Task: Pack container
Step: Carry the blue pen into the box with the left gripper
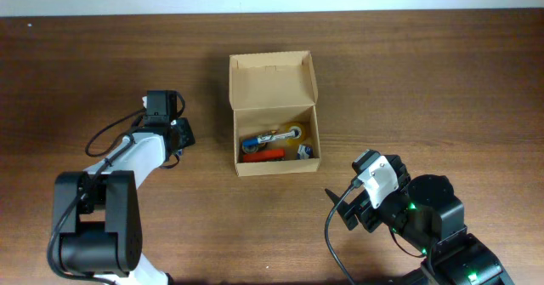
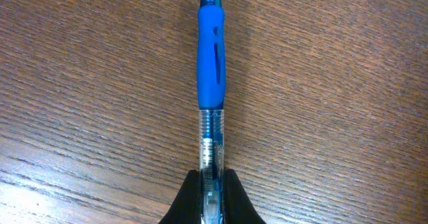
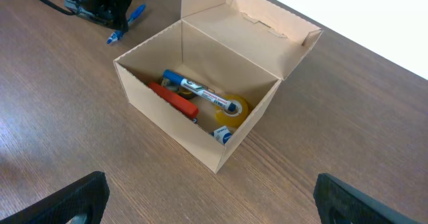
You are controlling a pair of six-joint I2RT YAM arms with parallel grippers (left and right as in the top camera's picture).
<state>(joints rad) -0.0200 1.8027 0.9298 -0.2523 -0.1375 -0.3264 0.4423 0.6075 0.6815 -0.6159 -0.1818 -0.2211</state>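
The brown cardboard container (image 1: 274,82) stands open at the table's middle, flap lid up at the back; it also shows in the right wrist view (image 3: 175,132). Inside lie a blue-capped marker (image 3: 200,88), a red item (image 3: 175,99) and a yellow tape roll (image 3: 234,107). My left gripper (image 2: 212,187) is left of the container (image 1: 180,136), shut on a blue pen (image 2: 211,63) that lies on the wood. The pen also shows in the right wrist view (image 3: 127,25). My right gripper (image 3: 210,197) is open and empty, front right of the container (image 1: 361,202).
The wooden table (image 1: 408,81) ends at a pale edge along the back. The left arm's black cable (image 1: 106,136) loops beside its wrist. The right arm's body (image 1: 433,225) fills the front right corner.
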